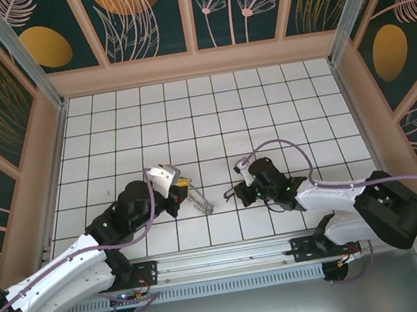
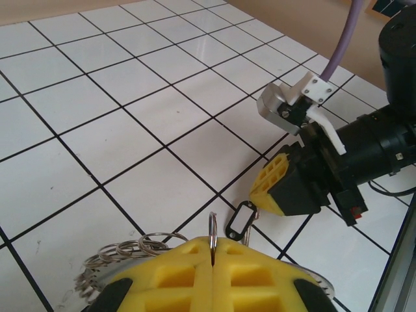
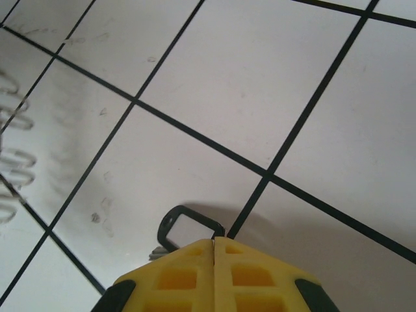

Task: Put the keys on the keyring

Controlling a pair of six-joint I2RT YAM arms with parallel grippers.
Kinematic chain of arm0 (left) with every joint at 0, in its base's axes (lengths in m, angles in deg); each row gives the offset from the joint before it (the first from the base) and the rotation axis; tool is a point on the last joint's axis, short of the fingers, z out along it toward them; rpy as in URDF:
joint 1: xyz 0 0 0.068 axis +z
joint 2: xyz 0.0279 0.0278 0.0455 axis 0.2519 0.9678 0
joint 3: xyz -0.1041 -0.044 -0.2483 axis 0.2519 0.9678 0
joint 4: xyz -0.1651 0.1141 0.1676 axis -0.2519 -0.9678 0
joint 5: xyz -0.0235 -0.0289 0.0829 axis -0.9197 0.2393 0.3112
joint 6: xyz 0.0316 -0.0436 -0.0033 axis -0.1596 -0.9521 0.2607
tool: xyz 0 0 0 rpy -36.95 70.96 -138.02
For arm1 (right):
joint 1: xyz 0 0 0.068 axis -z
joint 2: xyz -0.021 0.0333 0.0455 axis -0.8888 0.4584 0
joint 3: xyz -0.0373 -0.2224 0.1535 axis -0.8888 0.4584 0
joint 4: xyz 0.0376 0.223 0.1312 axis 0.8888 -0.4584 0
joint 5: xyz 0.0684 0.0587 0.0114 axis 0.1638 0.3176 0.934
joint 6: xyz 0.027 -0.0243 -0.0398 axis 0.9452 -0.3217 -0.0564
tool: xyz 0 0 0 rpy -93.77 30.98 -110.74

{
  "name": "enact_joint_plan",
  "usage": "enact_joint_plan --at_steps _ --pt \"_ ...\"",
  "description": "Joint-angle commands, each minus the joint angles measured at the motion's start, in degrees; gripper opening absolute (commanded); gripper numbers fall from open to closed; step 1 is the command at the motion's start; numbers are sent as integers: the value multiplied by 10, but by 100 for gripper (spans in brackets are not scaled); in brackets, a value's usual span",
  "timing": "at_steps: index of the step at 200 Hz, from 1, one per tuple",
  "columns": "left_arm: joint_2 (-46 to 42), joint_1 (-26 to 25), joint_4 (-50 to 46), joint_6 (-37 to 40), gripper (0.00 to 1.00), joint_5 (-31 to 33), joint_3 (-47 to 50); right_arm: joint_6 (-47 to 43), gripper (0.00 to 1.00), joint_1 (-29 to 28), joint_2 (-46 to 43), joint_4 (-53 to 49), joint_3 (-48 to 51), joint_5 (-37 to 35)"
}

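Observation:
My left gripper (image 2: 213, 242) is shut on a thin silver loop of the keyring (image 2: 212, 226), which stands edge-on between the yellow pads. Small rings (image 2: 130, 249) fringe the rim to the left. The key's black rectangular head (image 2: 240, 220) lies just beyond, with the brownish blade beside it. My right gripper (image 3: 214, 239) is shut at the corner of that head (image 3: 184, 225); its yellow fingers (image 2: 273, 183) come in from the right. In the top view the left gripper (image 1: 184, 184) and right gripper (image 1: 234, 192) face each other, the keyring (image 1: 202, 202) between them.
The floor is white tile with black grout lines (image 1: 204, 125), walled by a wooden frame (image 1: 195, 63). A metal rail (image 1: 207, 258) runs along the near edge by the arm bases. Purple cables (image 1: 285, 145) loop above the right arm.

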Motion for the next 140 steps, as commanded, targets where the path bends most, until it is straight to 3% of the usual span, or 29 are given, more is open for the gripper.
enact_joint_plan --at_steps 1,48,90,140 --pt "-1 -2 35 6 0 -12 -21 28 12 -5 11 47 14 -22" --pt "3 -2 43 4 0 -18 -20 37 38 -6 -33 42 27 -40" --pt "5 -2 48 4 0 -24 -18 77 41 -4 -62 -1 37 -44" --pt "8 -2 51 12 0 -28 -17 145 38 20 -61 -31 42 0"
